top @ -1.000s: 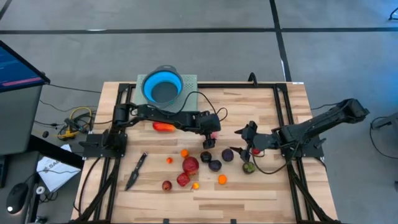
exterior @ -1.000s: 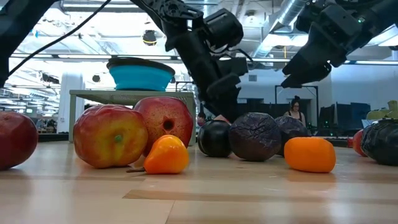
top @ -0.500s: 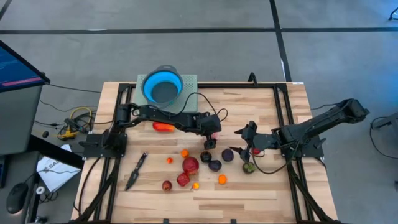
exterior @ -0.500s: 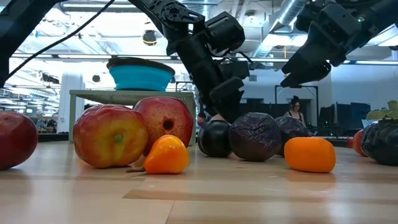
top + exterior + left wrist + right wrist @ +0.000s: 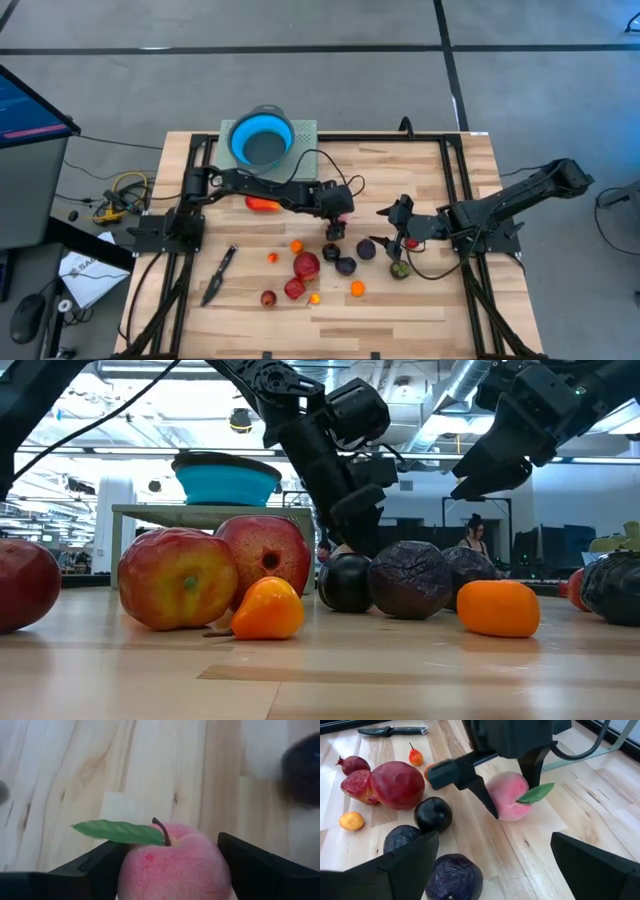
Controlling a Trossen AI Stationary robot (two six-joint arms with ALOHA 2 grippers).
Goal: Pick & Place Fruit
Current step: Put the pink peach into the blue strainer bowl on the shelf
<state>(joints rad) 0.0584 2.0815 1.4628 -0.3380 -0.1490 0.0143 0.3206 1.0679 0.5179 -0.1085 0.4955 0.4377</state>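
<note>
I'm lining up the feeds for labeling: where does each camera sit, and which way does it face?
High: overhead, straight down; both arms, blue bowl.
Low: table height, level across; arms drop in above.
Left wrist: on the left arm; its jaws flank the pink peach.
Right wrist: on the right arm; own fingers low, left gripper ahead.
Shared: both wrist views show the peach.

1. The peach (image 5: pixel 507 796) sits on the table (image 5: pixel 420 300) between the left pincer (image 5: pixel 512 790) fingers, seemingly touching them.
2. The other fruit (image 5: pixel 320 265) lies just beside it.
3. The bowl (image 5: pixel 262 138) stands at the table's far edge.
4. The knife (image 5: pixel 218 275) lies near the left edge.
</note>
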